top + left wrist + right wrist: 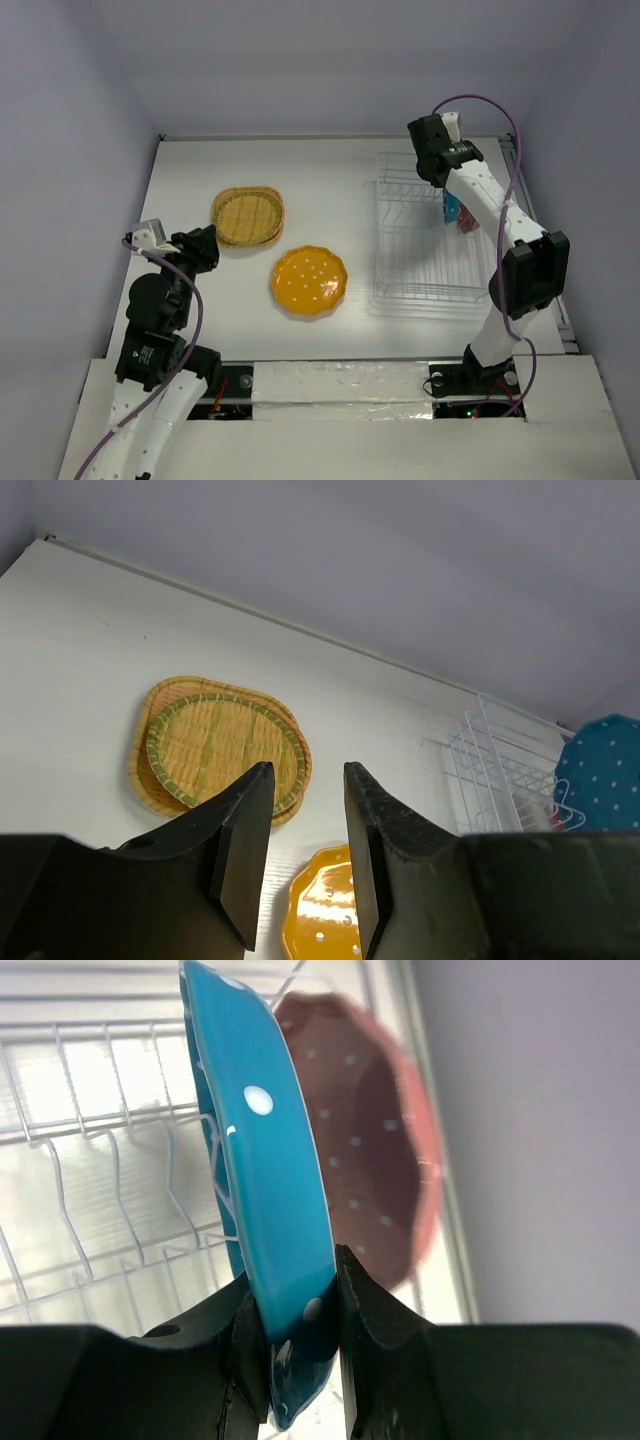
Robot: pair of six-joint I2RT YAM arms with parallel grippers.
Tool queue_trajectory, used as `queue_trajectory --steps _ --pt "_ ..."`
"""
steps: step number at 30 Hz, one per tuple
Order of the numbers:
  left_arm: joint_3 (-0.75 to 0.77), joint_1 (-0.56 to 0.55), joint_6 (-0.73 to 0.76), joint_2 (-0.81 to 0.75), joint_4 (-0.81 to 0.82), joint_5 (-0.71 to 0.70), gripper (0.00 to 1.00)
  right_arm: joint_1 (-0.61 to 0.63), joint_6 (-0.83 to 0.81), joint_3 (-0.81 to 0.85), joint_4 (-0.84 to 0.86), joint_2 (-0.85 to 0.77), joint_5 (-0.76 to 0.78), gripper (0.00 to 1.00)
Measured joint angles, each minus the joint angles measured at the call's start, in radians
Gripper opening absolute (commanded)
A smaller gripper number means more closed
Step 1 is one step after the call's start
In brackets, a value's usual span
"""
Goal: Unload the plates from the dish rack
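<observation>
The white wire dish rack (420, 240) stands at the right of the table. A blue dotted plate (262, 1160) stands on edge in it, and my right gripper (298, 1310) is shut on its rim. A dusty red dotted plate (375, 1140) stands just behind the blue one. In the top view both show beside the right arm, the blue plate (451, 208) and the red plate (466, 222). Two stacked tan woven plates (247, 216) and an orange dotted plate (309, 281) lie flat on the table. My left gripper (305, 850) is open and empty, above the table left of the orange plate (320, 910).
The rack's far end shows in the left wrist view (500, 780). The white table (200, 180) is walled by grey panels at the back and both sides. The right arm reaches over the rack's right side.
</observation>
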Motion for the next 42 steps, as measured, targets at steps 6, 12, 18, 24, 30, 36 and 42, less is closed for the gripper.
queue_trajectory --steps 6,12,18,24,30,36,42 --pt "0.0 0.0 0.0 0.0 0.0 0.0 0.32 0.046 -0.006 0.085 -0.061 -0.068 0.056 0.0" --pt "0.0 0.0 0.0 0.0 0.0 0.0 0.32 0.237 0.048 0.051 0.01 -0.282 -0.02 0.0" --pt "0.0 0.0 0.0 0.0 0.0 0.0 0.32 0.405 0.197 -0.243 0.285 -0.465 -0.351 0.0" --pt "0.0 0.0 0.0 0.0 0.0 0.0 0.32 0.47 0.38 -0.454 0.522 -0.368 -0.631 0.0" --pt "0.0 0.0 0.0 0.0 0.0 0.0 0.32 0.5 0.491 -0.599 0.649 -0.28 -0.756 0.0" --pt "0.0 0.0 0.0 0.0 0.0 0.0 0.32 0.503 0.564 -0.703 0.748 -0.275 -0.798 0.0" --pt "0.0 0.0 0.0 0.0 0.0 0.0 0.32 0.502 0.605 -0.75 0.822 -0.253 -0.816 0.09"
